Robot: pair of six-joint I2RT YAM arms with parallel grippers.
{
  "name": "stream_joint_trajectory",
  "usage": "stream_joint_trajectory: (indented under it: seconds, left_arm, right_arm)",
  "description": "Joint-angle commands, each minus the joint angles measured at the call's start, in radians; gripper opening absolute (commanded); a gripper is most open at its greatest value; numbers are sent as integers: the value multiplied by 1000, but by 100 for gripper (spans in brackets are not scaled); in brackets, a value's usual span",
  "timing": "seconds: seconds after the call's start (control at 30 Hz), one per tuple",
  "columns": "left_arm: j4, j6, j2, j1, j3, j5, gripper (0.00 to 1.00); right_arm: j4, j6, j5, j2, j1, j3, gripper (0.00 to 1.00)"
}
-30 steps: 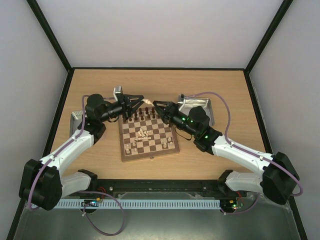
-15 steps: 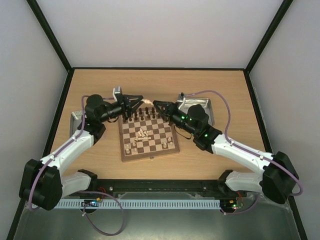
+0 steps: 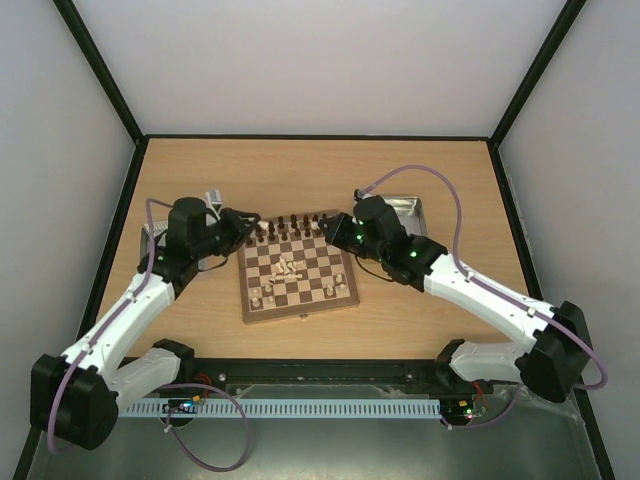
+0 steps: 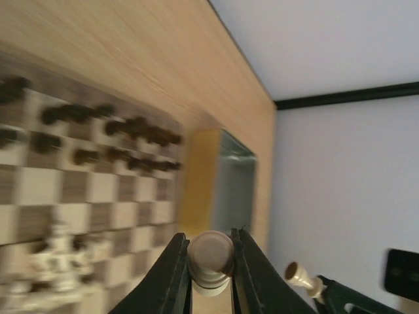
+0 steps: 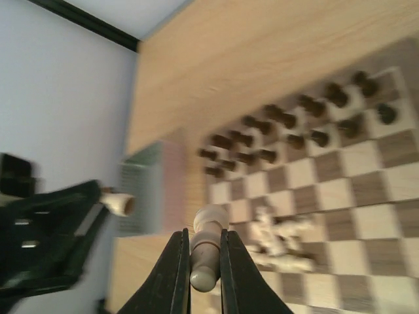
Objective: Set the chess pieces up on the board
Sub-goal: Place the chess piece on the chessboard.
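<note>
The board (image 3: 300,305) lies between the two arms, with dark chessmen (image 3: 295,225) along its far rows. Several pale chess pieces (image 3: 288,268) are heaped in its middle, and a few stand near its front edge. My left gripper (image 3: 256,231) hangs over the far left corner, shut on a pale piece (image 4: 209,258) seen base-on. My right gripper (image 3: 326,229) is over the far right corner, shut on another pale piece (image 5: 207,252). Each wrist view shows the other gripper's piece: (image 4: 302,276) in the left wrist view, (image 5: 118,202) in the right.
A square metal tin (image 3: 405,213) sits right of the board behind the right arm. Another tin (image 3: 150,238) lies to the left, mostly hidden by the left arm. The tin (image 4: 232,190) beyond the board shows in the left wrist view.
The right gripper has shut on a pale piece. Both grippers have drawn apart from their meeting point beyond the board and dropped toward its far corners.
</note>
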Motion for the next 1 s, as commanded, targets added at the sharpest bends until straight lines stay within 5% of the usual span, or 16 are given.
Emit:
stream_joint_trajectory:
  seconds: [0.0, 0.5, 0.8, 0.97]
  left_arm:
    - [-266, 319, -80, 6, 12, -261, 2]
    - [-385, 538, -144, 5, 53, -372, 2]
    - [-398, 562, -148, 3, 46, -354, 2]
    - [-393, 564, -145, 2, 44, -344, 2]
  right_arm:
    - [-387, -224, 120, 75, 7, 86, 2]
    - [-643, -338, 218, 428, 259, 313, 2]
    - [-708, -302, 346, 484, 264, 333, 2]
    - [-664, -308, 270, 503, 263, 323, 2]
